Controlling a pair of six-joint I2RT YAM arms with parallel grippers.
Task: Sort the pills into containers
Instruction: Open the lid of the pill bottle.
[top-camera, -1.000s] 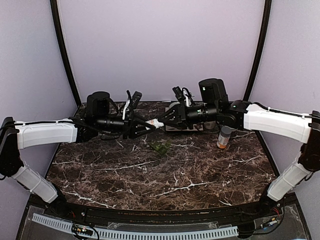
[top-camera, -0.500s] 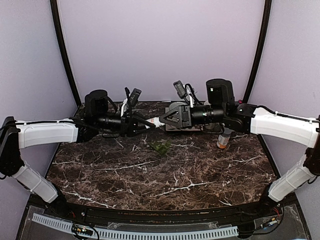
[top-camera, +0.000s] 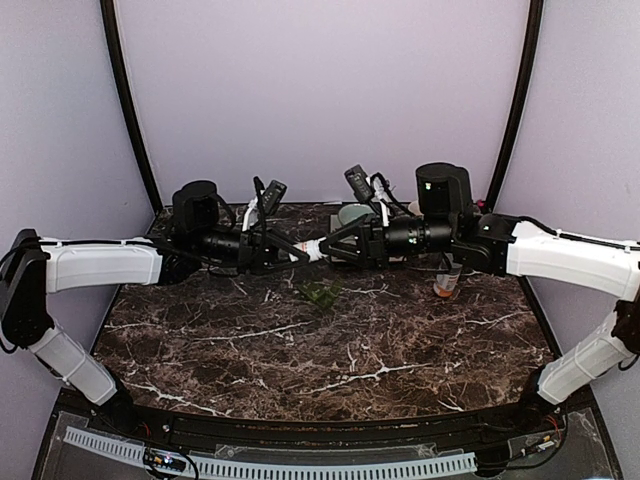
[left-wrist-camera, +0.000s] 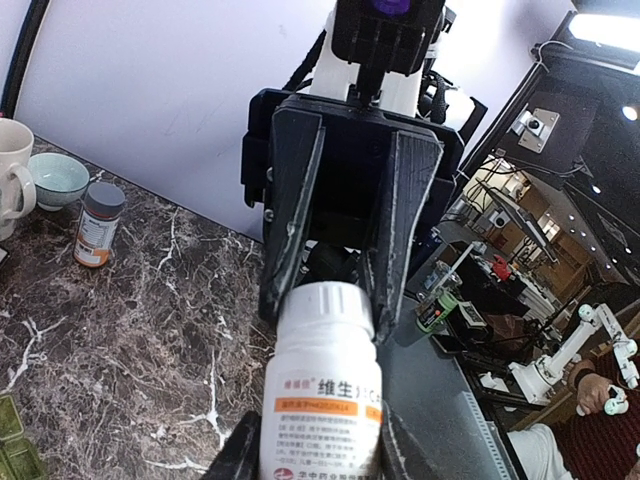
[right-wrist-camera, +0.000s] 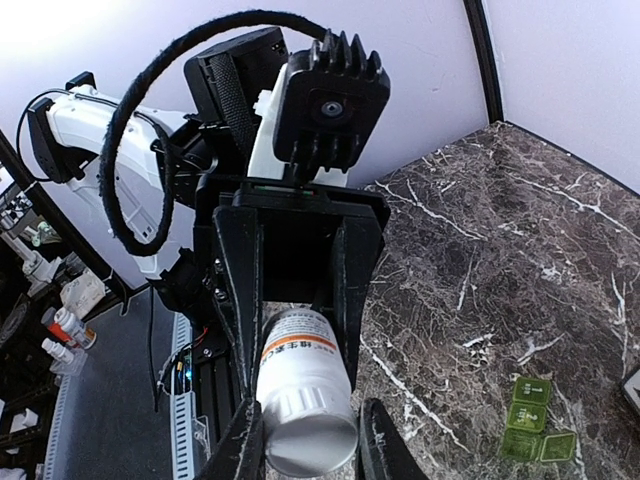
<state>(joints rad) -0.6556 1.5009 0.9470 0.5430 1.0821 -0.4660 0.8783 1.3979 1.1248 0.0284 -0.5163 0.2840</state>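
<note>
Clamping one white bottle, left fingers and right fingers hover near the pill box, contents indiscernible.

There are two grippers, the left gripper and the right gripper. There are two bottles: one white bottle and one amber bottle. There is one dark green pill box; how many compartments it has cannot be told. There is also one pale green bowl, one white mug and one marble table.
</note>
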